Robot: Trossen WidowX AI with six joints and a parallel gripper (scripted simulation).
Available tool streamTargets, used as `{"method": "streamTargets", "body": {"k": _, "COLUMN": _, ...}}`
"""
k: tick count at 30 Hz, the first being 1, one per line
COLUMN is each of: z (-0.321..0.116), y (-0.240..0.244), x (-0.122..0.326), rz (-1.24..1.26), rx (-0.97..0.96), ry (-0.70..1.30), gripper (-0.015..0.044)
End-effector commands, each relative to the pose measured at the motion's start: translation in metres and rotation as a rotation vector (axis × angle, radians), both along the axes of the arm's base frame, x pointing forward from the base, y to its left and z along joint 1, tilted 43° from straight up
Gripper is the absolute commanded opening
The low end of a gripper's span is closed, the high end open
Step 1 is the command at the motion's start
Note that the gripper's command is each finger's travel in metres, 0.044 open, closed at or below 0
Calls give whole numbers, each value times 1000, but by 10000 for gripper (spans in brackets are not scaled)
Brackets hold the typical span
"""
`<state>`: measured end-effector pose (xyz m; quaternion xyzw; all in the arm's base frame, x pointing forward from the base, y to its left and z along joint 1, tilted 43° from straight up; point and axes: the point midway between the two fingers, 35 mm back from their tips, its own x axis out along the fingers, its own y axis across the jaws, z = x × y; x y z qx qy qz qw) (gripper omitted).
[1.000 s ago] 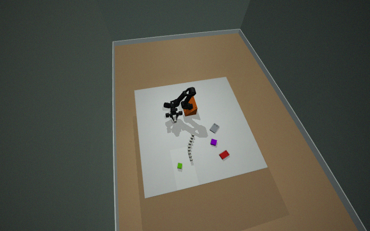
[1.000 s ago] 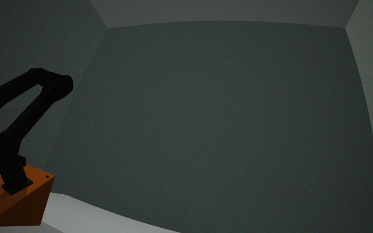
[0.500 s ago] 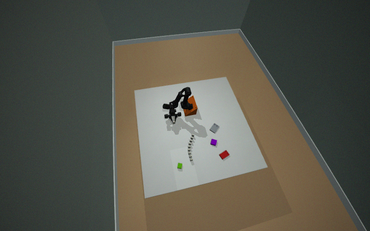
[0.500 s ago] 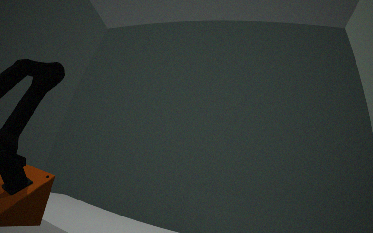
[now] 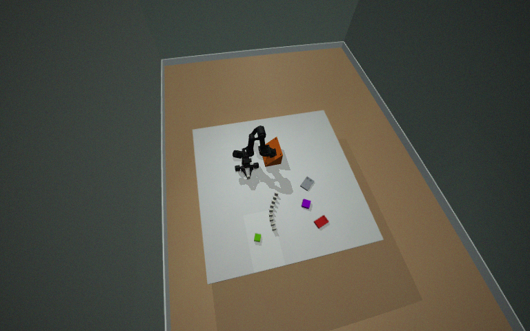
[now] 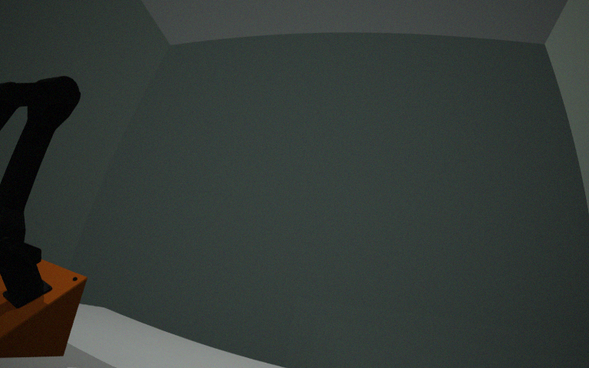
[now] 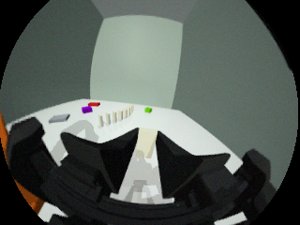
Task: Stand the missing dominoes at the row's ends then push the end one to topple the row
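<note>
My gripper (image 5: 248,178) (image 7: 148,131) is shut on a cream domino (image 7: 147,141), seen between the fingertips in the wrist view. In the top view the gripper hangs above the white board, up and to the left of the row, clear of it. Several cream dominoes stand upright in a gently curved row; its near-base end domino (image 5: 276,194) (image 7: 100,120) and its far end domino (image 5: 274,229) both show. The spacing looks about even. The exterior view shows only part of the arm, not the gripper or dominoes.
A green block (image 5: 257,237) (image 7: 148,110) lies left of the row's far end. A grey block (image 5: 307,183) (image 7: 59,118), a purple block (image 5: 306,203) (image 7: 86,110) and a red block (image 5: 321,221) (image 7: 94,104) lie to its right. The arm stands on an orange base (image 5: 273,161) (image 6: 56,320).
</note>
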<state>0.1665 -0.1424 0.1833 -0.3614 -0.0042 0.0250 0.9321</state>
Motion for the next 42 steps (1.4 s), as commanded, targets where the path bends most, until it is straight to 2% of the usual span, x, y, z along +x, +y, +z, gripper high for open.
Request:
{"method": "streamTargets", "body": {"k": 1, "z": -5, "y": -4, "x": 1, "rz": 2, "rx": 7, "ry": 0, "gripper": 107}}
{"method": "streamTargets", "body": {"k": 42, "z": -55, "y": -23, "x": 8, "rz": 38, "rx": -16, "ry": -10, "gripper": 107}}
